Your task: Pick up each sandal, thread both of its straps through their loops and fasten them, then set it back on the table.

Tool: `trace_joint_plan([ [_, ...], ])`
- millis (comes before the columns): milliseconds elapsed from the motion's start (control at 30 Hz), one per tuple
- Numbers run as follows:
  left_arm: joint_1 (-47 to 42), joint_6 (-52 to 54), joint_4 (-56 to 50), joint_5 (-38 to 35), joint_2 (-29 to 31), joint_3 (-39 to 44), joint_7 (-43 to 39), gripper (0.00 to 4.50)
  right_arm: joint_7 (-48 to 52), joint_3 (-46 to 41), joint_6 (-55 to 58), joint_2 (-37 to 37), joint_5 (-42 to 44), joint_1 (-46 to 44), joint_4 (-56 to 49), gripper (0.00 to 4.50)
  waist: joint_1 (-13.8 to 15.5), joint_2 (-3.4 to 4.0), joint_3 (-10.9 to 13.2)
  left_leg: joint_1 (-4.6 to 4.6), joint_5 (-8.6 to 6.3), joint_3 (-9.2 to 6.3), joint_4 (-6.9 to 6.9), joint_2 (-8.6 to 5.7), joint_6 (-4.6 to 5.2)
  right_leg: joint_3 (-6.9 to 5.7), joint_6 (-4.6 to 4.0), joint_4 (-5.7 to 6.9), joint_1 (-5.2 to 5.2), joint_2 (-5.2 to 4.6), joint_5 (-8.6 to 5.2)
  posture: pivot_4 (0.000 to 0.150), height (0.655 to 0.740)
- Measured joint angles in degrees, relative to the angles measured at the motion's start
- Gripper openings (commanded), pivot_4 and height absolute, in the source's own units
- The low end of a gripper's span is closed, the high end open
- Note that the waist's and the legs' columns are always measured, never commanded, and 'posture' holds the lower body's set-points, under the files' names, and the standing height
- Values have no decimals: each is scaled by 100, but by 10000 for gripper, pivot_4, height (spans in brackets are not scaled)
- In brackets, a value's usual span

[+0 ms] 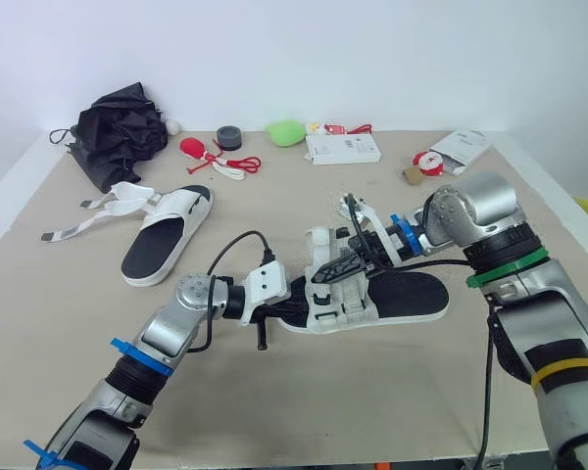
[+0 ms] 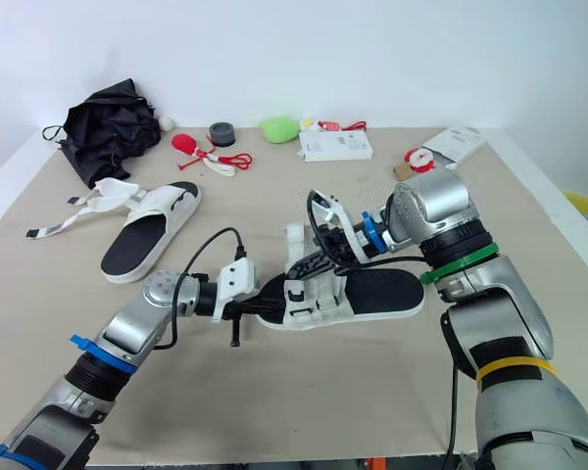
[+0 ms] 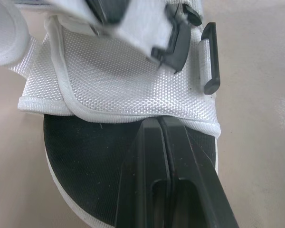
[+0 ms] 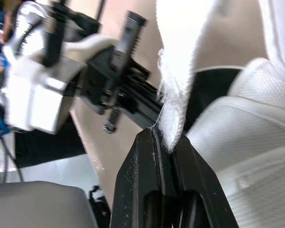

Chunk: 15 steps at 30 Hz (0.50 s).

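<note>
Currently: the near sandal (image 1: 412, 294) lies across the middle of the surface (image 1: 372, 421), black footbed up, sole apparently resting flat (I see no gap under it in the head views). Its white upper (image 3: 114, 76) sits at the end nearer my left arm.

Left jaws: clenched together, finger against finger. In the left wrist view they lie over the black footbed with the tips right at the hem of the white upper. I cannot tell whether any fabric is caught between them. Two black plastic loops (image 3: 214, 66) sit on the upper, toward its near side.

Right jaws: clamped on a white strap (image 4: 180, 47) of that sandal. The right wrist view shows the fuzzy strap edge pinched between the two fingers. The head views show these jaws over the upper.

Second sandal (image 1: 167, 235): on the surface to the left and farther back, well apart from both arms, black footbed up. Its loose straps (image 1: 73, 231) lie splayed out to the left, unfastened.

Along the back edge (not task items): a crumpled black umbrella (image 1: 118, 132) at the left corner, a red tasselled trinket (image 1: 201, 150), a grey roll (image 1: 229, 138), a green lump (image 1: 286, 131), a white box (image 1: 343, 149), and a white card packet (image 1: 463, 147) on the right.
</note>
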Motion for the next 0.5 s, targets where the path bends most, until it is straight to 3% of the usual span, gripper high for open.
trace_joint_plan([
  [500, 2, 0, 2, 0, 0, -1, 1, 0, -376, -169, 81, -12, 10, 452, -375, 1135, 0, 2, -1, 0, 0, 0, 0, 0, 0, 0, 0, 1, 1, 0, 0, 1500, 7400],
])
